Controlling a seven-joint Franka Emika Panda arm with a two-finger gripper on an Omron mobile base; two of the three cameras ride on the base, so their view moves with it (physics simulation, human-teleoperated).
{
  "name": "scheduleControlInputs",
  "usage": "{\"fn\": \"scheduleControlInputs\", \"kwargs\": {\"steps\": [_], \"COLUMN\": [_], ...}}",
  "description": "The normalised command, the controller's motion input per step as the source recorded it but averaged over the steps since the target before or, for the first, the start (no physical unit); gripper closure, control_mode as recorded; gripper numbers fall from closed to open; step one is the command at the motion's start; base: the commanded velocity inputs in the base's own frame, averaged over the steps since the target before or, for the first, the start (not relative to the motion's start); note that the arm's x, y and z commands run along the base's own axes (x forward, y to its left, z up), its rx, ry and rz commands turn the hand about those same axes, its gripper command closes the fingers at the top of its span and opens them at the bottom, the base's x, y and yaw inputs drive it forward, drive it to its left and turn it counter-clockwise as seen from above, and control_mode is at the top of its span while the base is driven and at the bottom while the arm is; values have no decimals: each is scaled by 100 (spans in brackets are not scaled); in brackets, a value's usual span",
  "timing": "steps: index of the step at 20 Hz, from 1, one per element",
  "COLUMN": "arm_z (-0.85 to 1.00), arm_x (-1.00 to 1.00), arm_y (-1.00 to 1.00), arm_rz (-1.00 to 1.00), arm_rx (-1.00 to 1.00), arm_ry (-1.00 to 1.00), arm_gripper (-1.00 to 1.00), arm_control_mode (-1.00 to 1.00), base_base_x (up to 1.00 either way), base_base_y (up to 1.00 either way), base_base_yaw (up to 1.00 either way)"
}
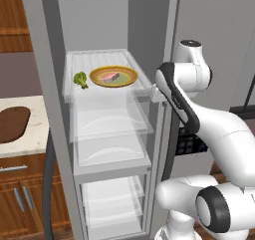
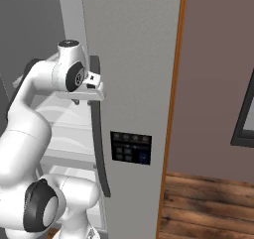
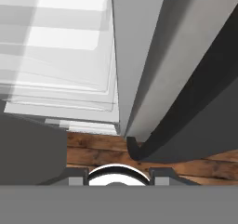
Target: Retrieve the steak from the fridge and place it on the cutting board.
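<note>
The fridge [image 1: 48, 99] stands open, with its white inside and clear shelves showing. On the upper shelf the steak [image 1: 110, 76], a small pink-red slab, lies on a round yellow-rimmed plate [image 1: 127, 77]. The dark brown cutting board [image 1: 12, 123] lies on the pale counter to the left. My gripper [image 1: 157, 93] hangs at the edge of the closed fridge door [image 2: 134, 59], beside the top of its long dark handle [image 2: 98, 139], pointing down. In the hand view its fingertips [image 3: 76, 175] stand wide apart, open, with nothing between them.
A green broccoli floret [image 1: 80, 79] sits left of the plate. Clear drawers [image 1: 112, 134] fill the fridge below. The door carries a dark dispenser panel [image 2: 130, 148]. Wooden cabinets [image 1: 22, 194] stand under the counter. A brown wall [image 2: 213, 84] and wood floor [image 2: 208, 208] lie to the right.
</note>
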Motion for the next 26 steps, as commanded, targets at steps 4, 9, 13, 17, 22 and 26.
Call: {"fn": "scheduleControlInputs", "kwargs": {"steps": [4, 9, 13, 17, 22, 26], "arm_z": [0, 0, 0, 0, 0, 3], "arm_x": [0, -4, 0, 0, 3, 4], "arm_y": [14, 29, 47, 55, 62, 56], "arm_rz": [0, 0, 0, -7, -13, -27], "arm_rx": [0, 0, 0, 0, 0, 0], "arm_ry": [0, 0, 0, 0, 0, -1], "arm_gripper": [-100, -100, -100, -100, -100, -100], "arm_control_mode": [-100, -100, -100, -100, -100, -100], "base_base_x": [0, 0, 0, 0, 0, 0], "base_base_y": [0, 0, 0, 0, 0, 0], "base_base_yaw": [0, 0, 0, 0, 0, 0]}}
